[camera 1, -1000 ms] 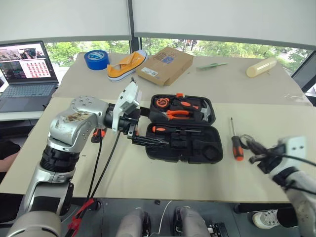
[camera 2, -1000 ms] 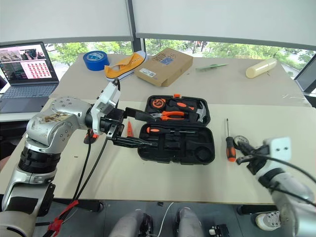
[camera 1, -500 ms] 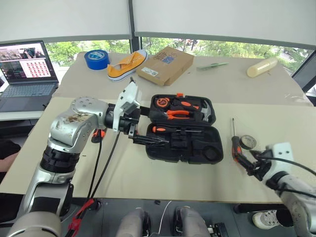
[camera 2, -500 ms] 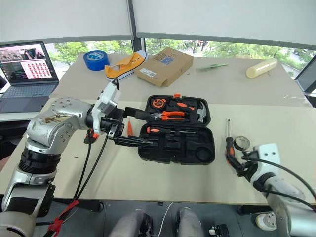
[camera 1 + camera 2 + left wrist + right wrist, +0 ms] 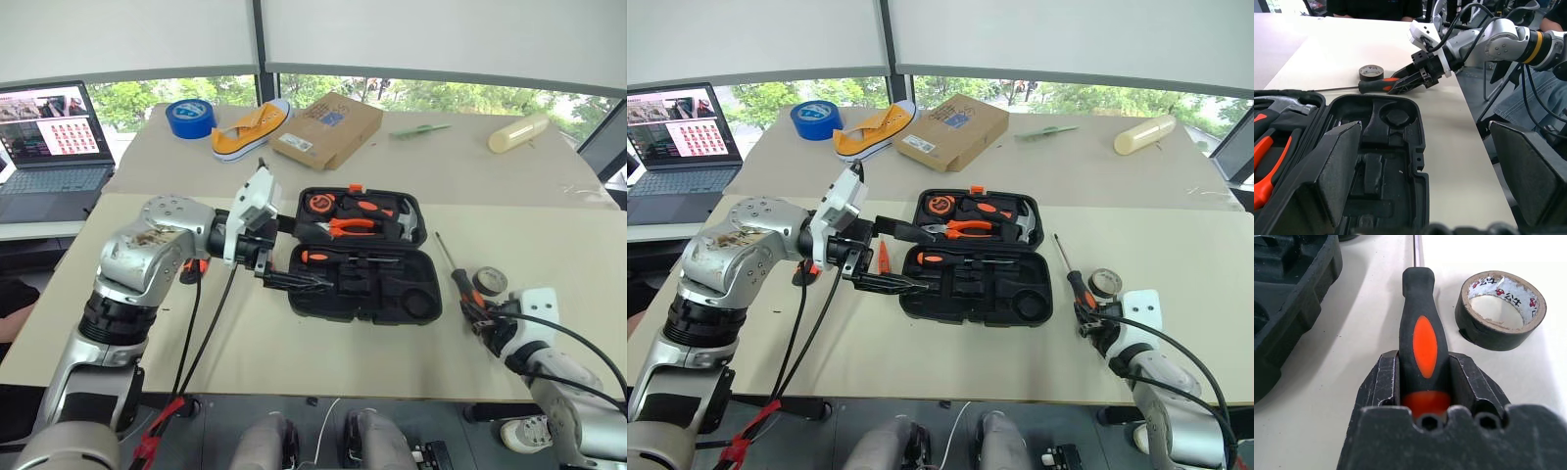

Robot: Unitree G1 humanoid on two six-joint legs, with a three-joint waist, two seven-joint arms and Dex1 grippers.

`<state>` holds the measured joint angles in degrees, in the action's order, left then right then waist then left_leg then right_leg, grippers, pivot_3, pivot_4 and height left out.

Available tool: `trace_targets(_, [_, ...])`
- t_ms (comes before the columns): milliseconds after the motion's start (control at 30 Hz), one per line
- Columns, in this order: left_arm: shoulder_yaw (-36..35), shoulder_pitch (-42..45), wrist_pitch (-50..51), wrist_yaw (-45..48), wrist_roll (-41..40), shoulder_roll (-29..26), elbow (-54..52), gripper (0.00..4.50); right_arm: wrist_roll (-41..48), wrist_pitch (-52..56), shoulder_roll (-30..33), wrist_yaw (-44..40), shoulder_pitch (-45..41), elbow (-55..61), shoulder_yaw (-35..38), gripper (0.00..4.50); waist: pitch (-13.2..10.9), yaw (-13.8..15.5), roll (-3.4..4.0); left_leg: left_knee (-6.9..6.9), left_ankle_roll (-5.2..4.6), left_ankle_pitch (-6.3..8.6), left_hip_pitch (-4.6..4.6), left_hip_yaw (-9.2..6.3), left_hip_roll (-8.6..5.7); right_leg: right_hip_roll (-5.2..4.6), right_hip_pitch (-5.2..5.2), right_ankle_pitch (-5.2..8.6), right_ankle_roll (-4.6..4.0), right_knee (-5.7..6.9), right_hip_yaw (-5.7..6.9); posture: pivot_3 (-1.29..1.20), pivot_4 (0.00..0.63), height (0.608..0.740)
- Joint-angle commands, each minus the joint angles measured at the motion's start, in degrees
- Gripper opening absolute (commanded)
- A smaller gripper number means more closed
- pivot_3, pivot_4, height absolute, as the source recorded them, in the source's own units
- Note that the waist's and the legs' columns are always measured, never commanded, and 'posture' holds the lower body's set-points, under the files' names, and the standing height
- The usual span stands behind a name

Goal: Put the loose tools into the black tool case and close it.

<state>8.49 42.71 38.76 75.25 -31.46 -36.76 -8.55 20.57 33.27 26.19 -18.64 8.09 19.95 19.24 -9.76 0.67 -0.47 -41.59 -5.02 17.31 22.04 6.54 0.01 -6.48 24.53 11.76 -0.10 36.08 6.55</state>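
At the far left of the head view a laptop [image 5: 51, 147] sat open, and toward the upper left lay a blue tape roll [image 5: 192, 117], a yellow shoe [image 5: 252, 127] and a brown cardboard box [image 5: 327, 129]. My left gripper [image 5: 284, 255] hovered left of centre with its two black fingers spread wide, holding nothing, their tips at the left edge of the black tool case [image 5: 364, 256]. A slim orange tester screwdriver [image 5: 883, 256] lay on the table just left of the case, under that arm.

The case lay open in the middle of the frame. Its upper half held a hammer [image 5: 411, 223], orange-handled pliers [image 5: 345, 226] and a tape measure [image 5: 319, 204]; its lower half held one screwdriver in a slot [image 5: 353, 258], with other moulded slots bare.

At the lower right, my right gripper [image 5: 1424, 382] was clamped on the handle of a black-and-orange screwdriver [image 5: 1421, 335], the handle wedged between both fingers while its shaft ran away along the table. The small dark tape roll [image 5: 1500, 309] lay flat just beside that handle, on the side away from the case. In the upper right a cream-coloured roll [image 5: 518, 132] rested on the far table.
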Motion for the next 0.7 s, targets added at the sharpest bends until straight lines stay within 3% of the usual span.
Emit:
trace_targets(33, [-0.8, 0.0, -1.6, 0.3, -0.1, -1.0, -1.7, 4.50, 4.2, 4.1, 1.5, 2.1, -2.1, 10.1, 6.0, 1.01, 0.0, 0.0, 0.06, 0.00, 0.00, 0.00, 0.01, 0.00, -0.01, -0.01, 0.02, 0.00, 0.00, 0.00, -0.01, 0.00, 0.150, 0.731])
trace_targets(167, [-0.3, -0.1, -2.0, 0.9, 0.0, -1.6, -1.6, 4.50, 11.0, 6.3, 9.9, -7.4, -7.9, 10.3, 8.8, 1.01, -0.1, -0.1, 0.16, -0.01, 0.00, 0.00, 0.01, 0.01, -0.01, 0.01, 0.03, -0.03, -0.03, 0.00, -0.03, 0.00, 0.150, 0.731])
trace_targets(367, [0.9, 2.3, -2.2, 5.7, 0.3, -3.6, 1.8, 4.50, 9.6, -6.0, 23.5, -34.7, -17.5, -2.5, -2.5, 1.01, -0.1, 0.0, 0.10, 0.24, 0.02, -0.03, -0.05, 0.03, 0.01, 0.18, 0.00, -0.03, -0.10, -0.15, 0.01, 0.00, 0.150, 0.731])
trace_targets(567, [1.7, 2.1, -4.2, 7.4, 2.0, -4.7, 2.9, 4.50, 0.3, -21.2, 25.3, -50.1, -32.0, -20.9, -16.2, 1.01, -0.1, -0.1, 0.04, 0.21, -0.06, -0.01, -0.01, 0.14, -0.07, 0.14, 0.07, -0.03, -0.08, -0.16, -0.07, 0.00, 0.150, 0.731])
trace_targets(700, [0.6, 0.5, -3.4, 6.9, 1.5, -6.1, 0.6, 4.50, -9.8, -39.4, 23.3, -58.1, -41.3, -35.6, -26.0, 1.01, -0.2, -0.1, 0.00, 0.20, -0.06, -0.01, 0.13, 0.12, -0.07, 0.08, 0.21, -0.10, -0.22, -0.15, -0.01, 0.00, 0.150, 0.731])
